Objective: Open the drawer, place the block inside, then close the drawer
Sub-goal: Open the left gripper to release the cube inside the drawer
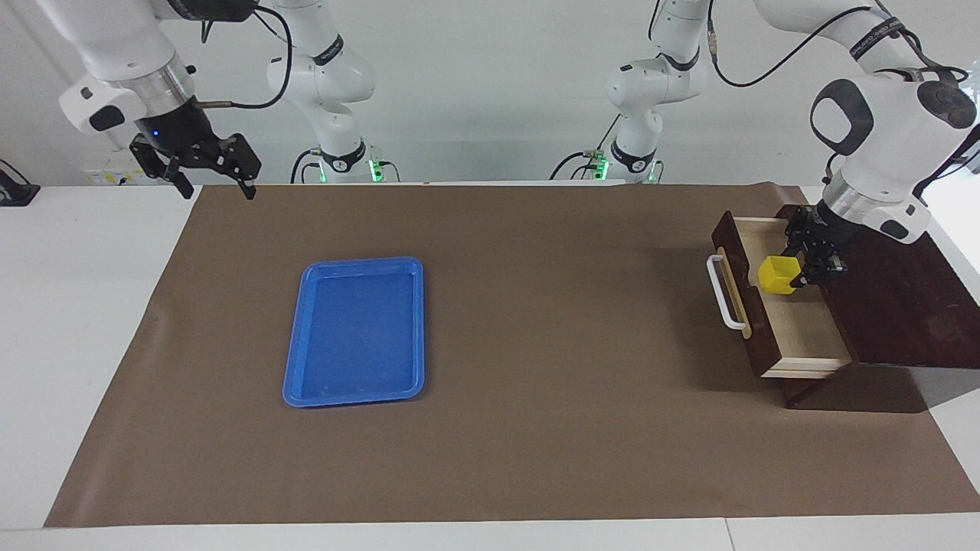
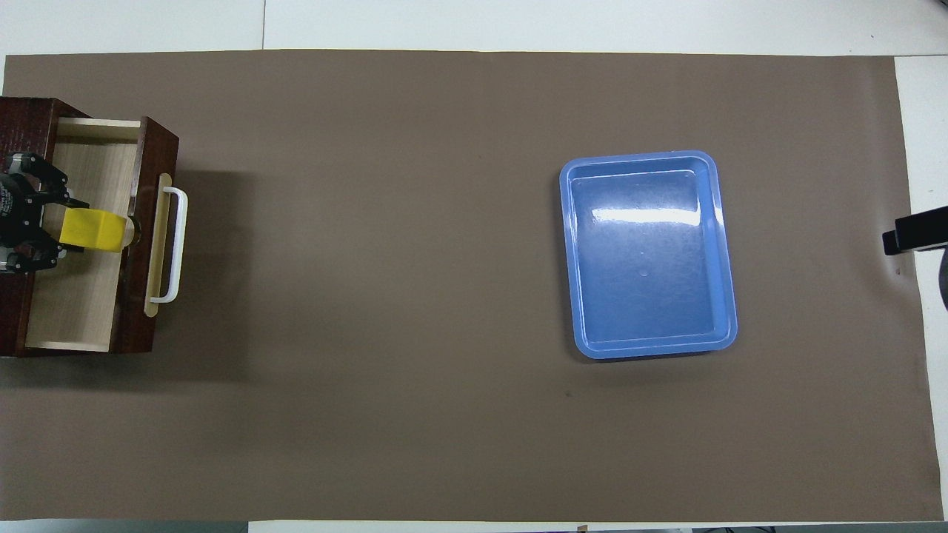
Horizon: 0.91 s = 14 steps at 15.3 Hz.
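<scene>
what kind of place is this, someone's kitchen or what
Most likely a robotics lab, not a kitchen: two white arms mounted at a plain white table, a brown mat as workspace, and test props only: a blue tray and a drawer.

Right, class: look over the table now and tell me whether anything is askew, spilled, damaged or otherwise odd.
Nothing stands out. The drawer is open and square in its box; the left gripper holds the block over it. The tray lies flat and empty on the mat. The right gripper is moving, jaws open, above the mat's corner.
</scene>
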Tool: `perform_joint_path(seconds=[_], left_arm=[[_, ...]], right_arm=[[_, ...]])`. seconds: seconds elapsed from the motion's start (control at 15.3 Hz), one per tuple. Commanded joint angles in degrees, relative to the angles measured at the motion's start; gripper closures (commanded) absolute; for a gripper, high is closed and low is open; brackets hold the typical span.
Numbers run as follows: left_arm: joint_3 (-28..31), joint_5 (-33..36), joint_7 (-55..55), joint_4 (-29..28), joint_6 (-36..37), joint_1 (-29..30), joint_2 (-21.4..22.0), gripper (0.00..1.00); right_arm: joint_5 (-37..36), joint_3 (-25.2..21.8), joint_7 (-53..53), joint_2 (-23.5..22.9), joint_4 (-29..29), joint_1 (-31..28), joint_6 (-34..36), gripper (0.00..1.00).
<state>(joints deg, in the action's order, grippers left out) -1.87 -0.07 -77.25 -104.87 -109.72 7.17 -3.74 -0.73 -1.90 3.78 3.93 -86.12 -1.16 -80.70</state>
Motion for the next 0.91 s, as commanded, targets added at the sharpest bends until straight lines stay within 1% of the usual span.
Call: perform_joint_path(seconds=[0.0, 0.2, 0.33, 0.46, 0.72, 0.85], left_arm=[[-0.5, -0.81, 0.0, -4.29, -2.86, 0.83, 2.69, 1.0], [-0.5, -0.81, 0.0, -6.3, -4.18, 0.83, 2.69, 1.0], [-0.5, -0.81, 0.0, -8.67, -6.9, 0.74, 3.13, 1.0], [-0.5, -0.81, 0.35, -10.18, -8.31, 0.74, 3.74, 1.0], [-0.41, -0.81, 0.43, -10.53, -8.58, 0.83, 3.92, 1.0], [-0.5, -0.81, 0.7, -10.88, -9.19, 0.83, 4.09, 1.0]], right_arm=[[-1.29, 0.58, 1.31, 0.9, -2.2, -0.07, 0.81, 0.0], [-1.29, 0.67, 0.96, -0.24, -2.91, -0.51, -0.77, 0.0], [-1.29, 0.67, 0.79, -0.86, -4.4, -0.6, -3.49, 0.0], [-1.2, 0.67, 0.61, -0.95, -4.76, -0.6, -3.76, 0.0], [-1.29, 0.67, 0.35, -1.3, -4.85, -0.68, -4.02, 0.0], [-1.2, 0.67, 0.17, -2.26, -4.85, -0.68, -5.68, 0.0]])
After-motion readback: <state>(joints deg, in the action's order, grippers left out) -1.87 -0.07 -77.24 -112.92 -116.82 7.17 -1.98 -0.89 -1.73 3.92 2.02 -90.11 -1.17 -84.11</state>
